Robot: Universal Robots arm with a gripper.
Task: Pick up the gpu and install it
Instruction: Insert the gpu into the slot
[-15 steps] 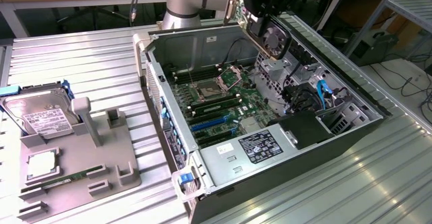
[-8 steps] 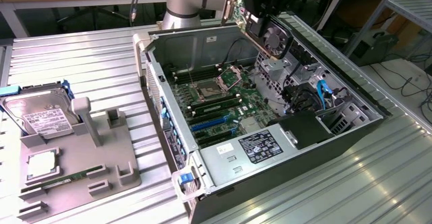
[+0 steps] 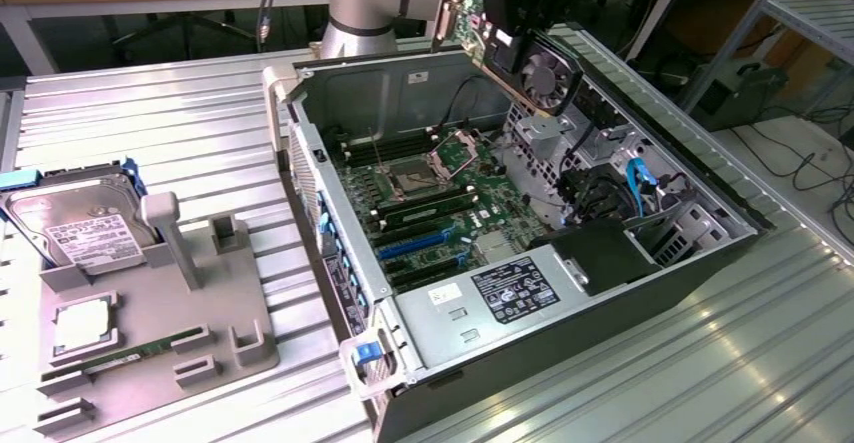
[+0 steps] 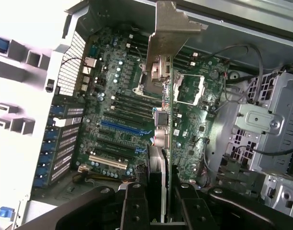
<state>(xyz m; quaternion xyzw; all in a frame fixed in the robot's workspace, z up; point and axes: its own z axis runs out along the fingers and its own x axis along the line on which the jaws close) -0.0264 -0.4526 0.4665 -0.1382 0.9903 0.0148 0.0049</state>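
Tool (image 4: 160, 194) clamped on the graphics card (image 4: 162, 120), held above the open computer case (image 3: 447, 315); install step in hand; seating likely needs alignment with a motherboard (image 3: 430, 203) slot.

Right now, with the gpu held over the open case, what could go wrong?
1. The gpu, clamped in the gripper, hangs above the motherboard; a slip could drop it onto bare parts.
2. Its silver bracket is at the side end of the card and may strike the CPU socket.
3. Loose black cables near the drive cage could snag it.
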